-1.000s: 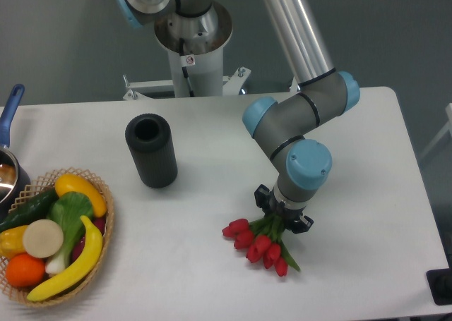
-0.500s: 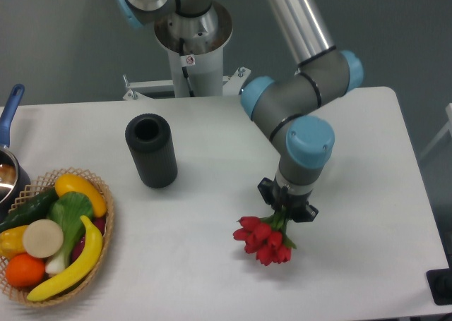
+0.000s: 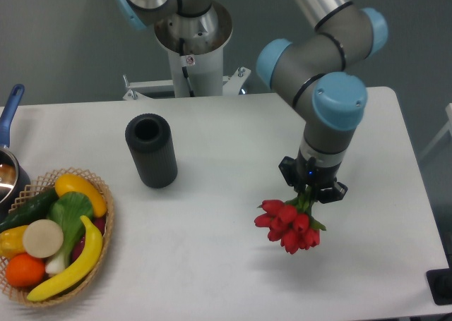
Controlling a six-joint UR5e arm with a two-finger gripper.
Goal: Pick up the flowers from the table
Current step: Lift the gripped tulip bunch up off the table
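Since a moment before, the arm had swung up and to the right, and the flowers [image 3: 290, 223] had left their spot on the table [image 3: 212, 264] and shifted right with it. They hung blooms-down from the gripper [image 3: 311, 191], clear of the tabletop, well to the right of the black cylinder [image 3: 151, 150]. The gripper was clamped on the stems, though its fingers were hard to tell apart from its own dark body and the leaves, so the exact hold was hard to make out. I could not see the pale string at all. Well to the left of the cylinder, the wicker basket [image 3: 99, 233] of fruit and vegetables sat at the table's near left corner, cut off by the picture's edge. Beside it, a pot [image 3: 8, 173] with a blue handle showed only in part. The arm's upper links ran out of sight at the top.
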